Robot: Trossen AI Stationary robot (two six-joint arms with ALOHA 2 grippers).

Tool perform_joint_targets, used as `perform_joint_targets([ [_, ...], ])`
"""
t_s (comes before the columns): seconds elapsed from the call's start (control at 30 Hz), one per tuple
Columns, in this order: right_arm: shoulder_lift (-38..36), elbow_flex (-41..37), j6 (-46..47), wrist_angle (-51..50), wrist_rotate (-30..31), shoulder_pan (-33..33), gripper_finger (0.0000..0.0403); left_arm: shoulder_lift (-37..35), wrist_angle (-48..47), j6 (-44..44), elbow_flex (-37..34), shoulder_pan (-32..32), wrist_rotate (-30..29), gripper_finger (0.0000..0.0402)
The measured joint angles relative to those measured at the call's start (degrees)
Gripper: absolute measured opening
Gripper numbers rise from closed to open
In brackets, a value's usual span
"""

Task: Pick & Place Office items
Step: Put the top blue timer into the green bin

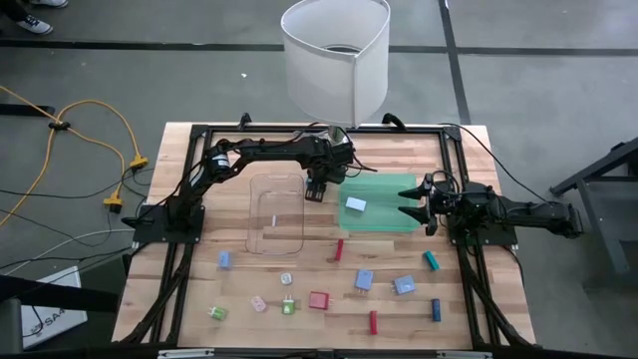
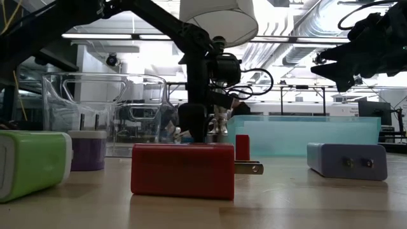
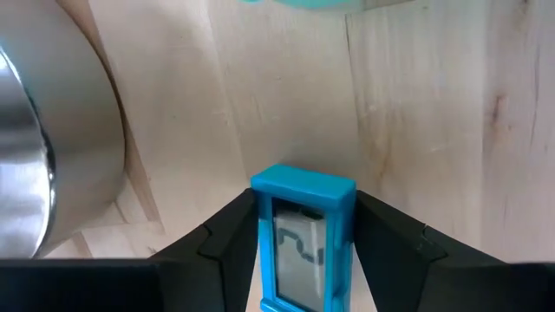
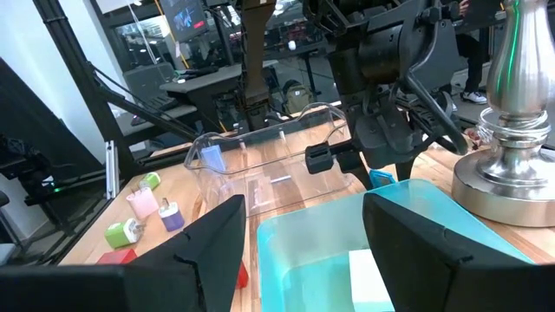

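Left hand low between clear tray and green tray, fingers flanking upright blue piece standing on counter, seemingly touching. Judgement: confirm firm squeeze, lift straight up, clear tray wall.

Left and right wrist views show piece. Right hand waits over green tray, fingers apart.

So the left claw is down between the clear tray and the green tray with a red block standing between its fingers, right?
Not quite. The block between the left claw's fingers is blue, not red, as the left wrist view shows. The rest holds: in the high view that claw sits between the clear tray and the green tray.
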Motion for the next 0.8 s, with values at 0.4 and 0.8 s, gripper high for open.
perform_joint_targets([
  [0.4,0.0,0.0,0.0,0.0,0.0,0.0,0.0221,-0.1,0.0,-1.2,0.0,0.0,-0.1,0.0148],
  [0.8,0.0,0.0,0.0,0.0,0.0,0.0,0.0221,-0.8,0.1,-1.5,-0.1,-1.0,-1.1,0.0147],
])
